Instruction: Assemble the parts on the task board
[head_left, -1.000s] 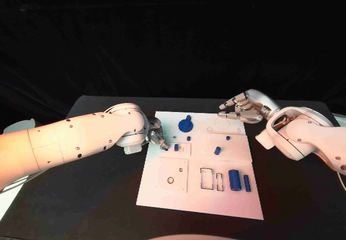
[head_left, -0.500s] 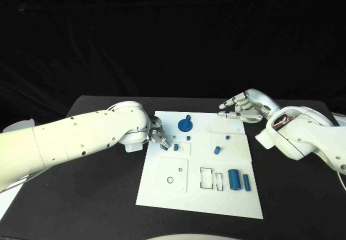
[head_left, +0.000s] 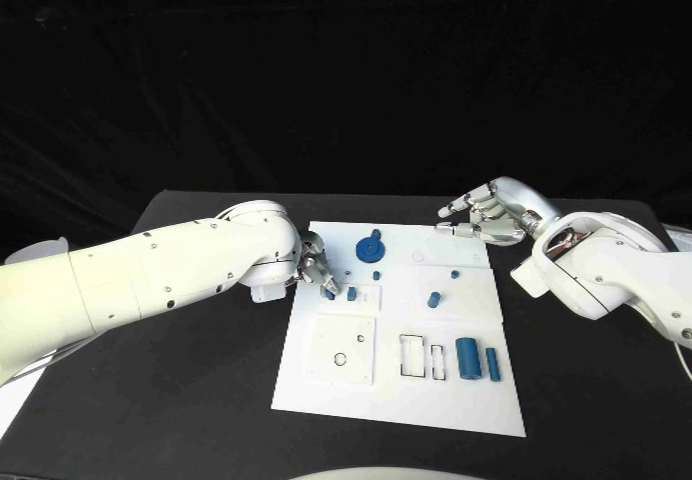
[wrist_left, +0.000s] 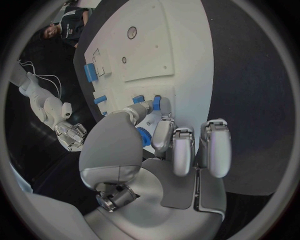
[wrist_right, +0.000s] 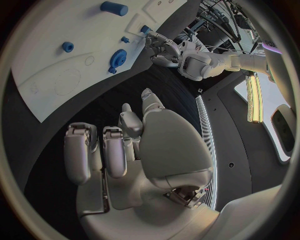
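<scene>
Left hand (head_left: 316, 272) low over the board (head_left: 418, 400) at its left edge, fingertips closed round a small blue peg (wrist_left: 156, 103), as the left wrist view gives it; second small peg (head_left: 352, 294) just beside, standing in a little square outline. Probably the seating step: peg brought to its socket near the board's left rim, not yet clearly home. Whether already bottomed in the hole, hard to tell. Right hand (head_left: 488, 218) off beyond the board's far right corner, above the black table (head_left: 202, 400), fingers loosely curled, holding nothing, well apart from any part. Elsewhere on the board: blue gear (head_left: 372, 247) near the far edge, a short peg (head_left: 434, 298) in the middle, a fat cylinder (head_left: 469, 359) and a thin bar (head_left: 493, 365) side by side toward the near right. Next, most likely: open the fingers to release the peg, then lift clear without nudging the neighbour. Main demand: keeping the peg upright over the hole.
</scene>
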